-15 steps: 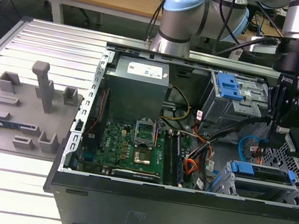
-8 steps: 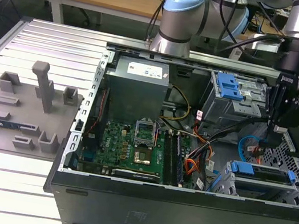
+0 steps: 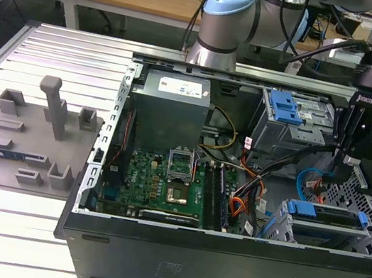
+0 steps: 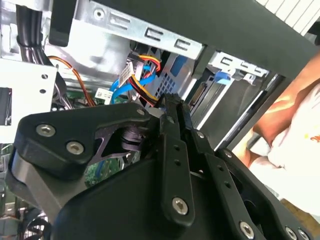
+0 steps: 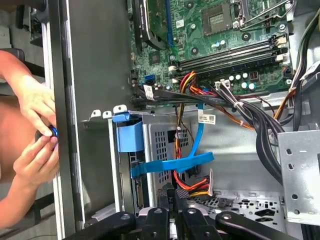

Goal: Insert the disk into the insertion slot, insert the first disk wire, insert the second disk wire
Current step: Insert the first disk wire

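Exterior view: disk sits in the insertion slot, blue carrier edge showing. Just beyond the insertion slot the gripper hangs over cables. In first wrist view, fingers are clenched together beside a red-yellow wire bundle behind the insertion slot; cannot tell if they pinch it.

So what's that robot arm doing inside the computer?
The robot arm's gripper is inside the open computer case, at the exterior view's right. It hangs just above the metal cage, where the blue-framed disk already sits. In the first wrist view the gripper is close to a blue flat cable and a bundle of red and yellow wires. Outside the case, a person's hands hold something small.
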Action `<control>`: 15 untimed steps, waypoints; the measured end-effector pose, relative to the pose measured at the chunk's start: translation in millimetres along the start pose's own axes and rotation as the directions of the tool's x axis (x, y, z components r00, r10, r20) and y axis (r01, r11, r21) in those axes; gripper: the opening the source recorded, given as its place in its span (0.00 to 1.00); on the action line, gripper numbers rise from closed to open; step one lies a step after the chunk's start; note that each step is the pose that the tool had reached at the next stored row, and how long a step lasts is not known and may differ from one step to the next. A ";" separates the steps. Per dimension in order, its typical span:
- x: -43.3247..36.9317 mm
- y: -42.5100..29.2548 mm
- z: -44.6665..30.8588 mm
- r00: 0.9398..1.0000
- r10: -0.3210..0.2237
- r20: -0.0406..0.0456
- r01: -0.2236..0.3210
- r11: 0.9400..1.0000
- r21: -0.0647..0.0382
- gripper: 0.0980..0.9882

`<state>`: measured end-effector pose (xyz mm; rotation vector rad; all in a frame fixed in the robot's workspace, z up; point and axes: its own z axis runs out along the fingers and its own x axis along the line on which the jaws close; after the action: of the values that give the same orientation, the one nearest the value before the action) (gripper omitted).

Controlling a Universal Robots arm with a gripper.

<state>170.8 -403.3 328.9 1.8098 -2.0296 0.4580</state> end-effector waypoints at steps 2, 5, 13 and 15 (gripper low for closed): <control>0.0 0.0 0.0 1.000 0.000 0.000 0.000 1.000 0.000 0.07; 0.3 -0.3 0.0 1.000 -0.001 0.001 0.001 1.000 -0.001 0.07; 12.5 -2.8 -1.3 0.997 -0.005 0.076 0.006 1.000 -0.008 0.07; 17.3 -3.3 0.3 0.996 -0.006 0.084 0.006 1.000 -0.009 0.07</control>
<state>172.4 -418.8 337.0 1.8582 -2.0774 0.3757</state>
